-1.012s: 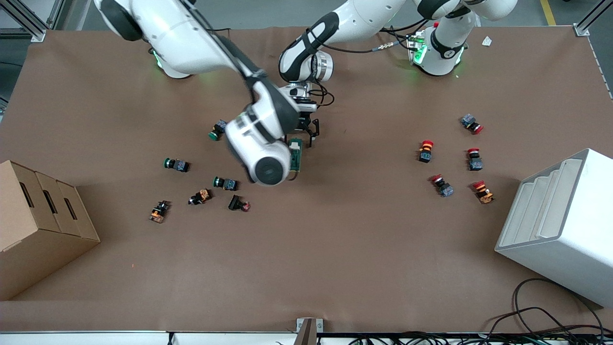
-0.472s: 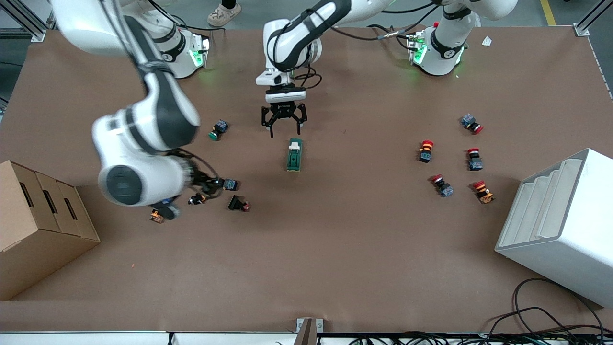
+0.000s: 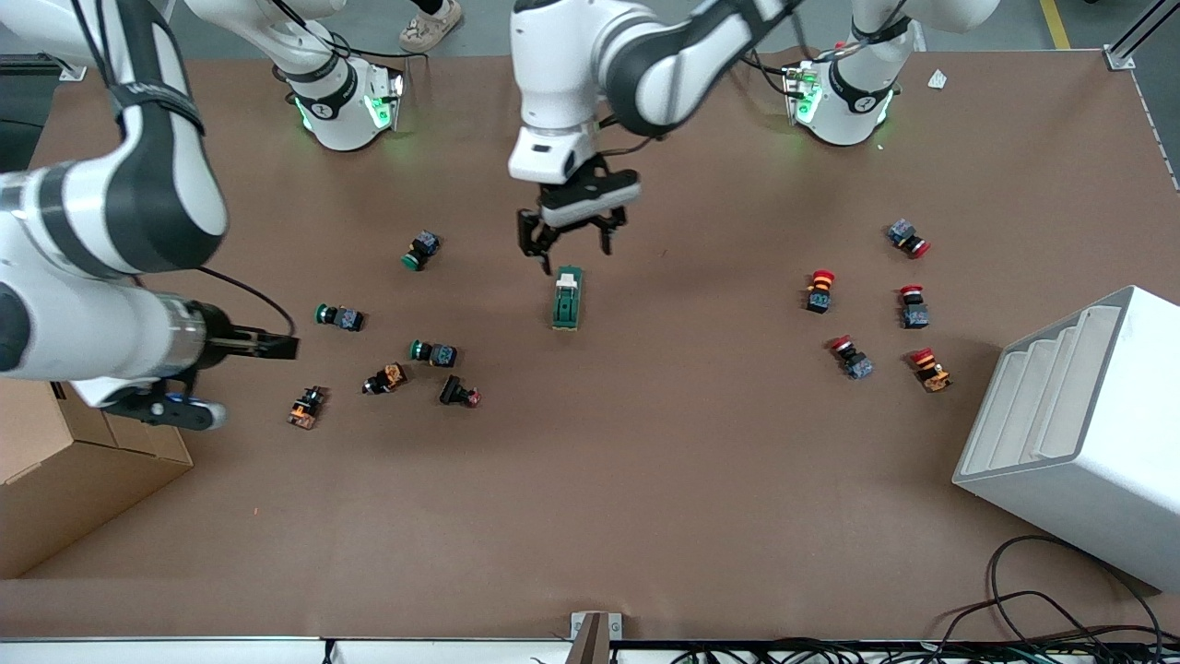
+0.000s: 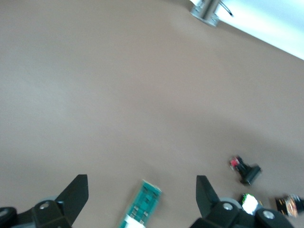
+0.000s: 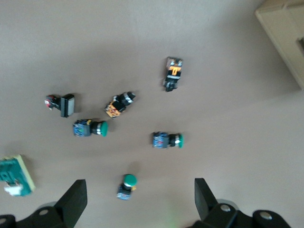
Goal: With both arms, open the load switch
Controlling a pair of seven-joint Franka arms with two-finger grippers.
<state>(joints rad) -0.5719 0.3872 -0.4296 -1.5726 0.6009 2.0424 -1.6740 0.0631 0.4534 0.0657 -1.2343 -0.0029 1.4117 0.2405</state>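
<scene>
Status: neither arm has hold of the switch [image 3: 566, 299], so I'd say the opening itself is already over. It lies flat on the table [image 3: 645, 480] near the middle, alone, well apart from both button clusters

Left gripper [image 3: 570, 242] hangs over the table just at the switch's white end, fingers spread wide, nothing between them. In the left wrist view the switch [image 4: 142, 205] sits between the two open fingertips [image 4: 76, 192] but lower down, clearly not touched. Looks like a retreat from the switch

Right gripper [image 3: 277, 346] is off at the right arm's end of the table, up over the table by the green and orange buttons [image 3: 433, 352], near the cardboard box [image 3: 55, 480]. The right wrist view shows its fingers [image 5: 73, 197] spread apart and empty, with the switch [image 5: 15, 176] only at the picture's edge. So it's done at the switch and backing off to its own side

Orientation: long axis runs roughly along the front camera's line of sight, tilted only slightly. White/cream end points toward the robots' bases, green end toward the front camera. Top face up as far as I can tell; the lever state isn't readable

Left to do, my estimate:
- left keeps backing off to its own side
- right keeps withdrawing to its own side
- then nothing more, the actual open is done

Risk: the switch is loose on the table and would likely slide if one arm pushes before the other holds it
</scene>
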